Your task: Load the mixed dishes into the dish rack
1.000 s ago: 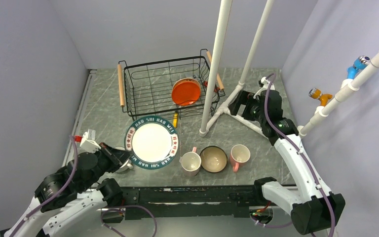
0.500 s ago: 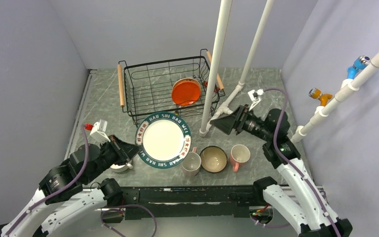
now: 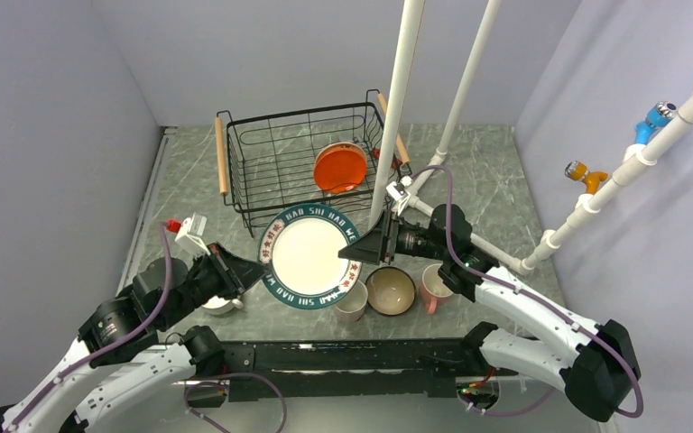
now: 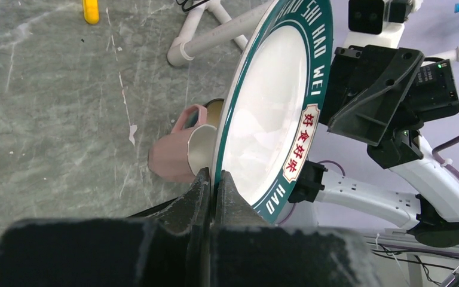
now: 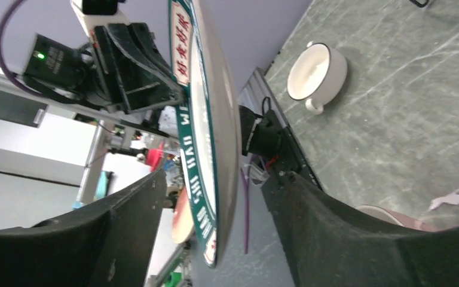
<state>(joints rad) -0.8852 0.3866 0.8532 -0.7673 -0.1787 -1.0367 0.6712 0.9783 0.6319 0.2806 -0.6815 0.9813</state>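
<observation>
Above the table (image 3: 496,171), left tool (image 3: 254,271) pinches the "HAO SHI HAO WEI" plate (image 3: 311,255); right tool (image 3: 350,253) gapes astride it.

The big plate (image 5: 206,137) stands edge-on between the spread jaws of the right gripper (image 5: 218,179), a white handled cup (image 5: 318,73) beyond it.
</observation>
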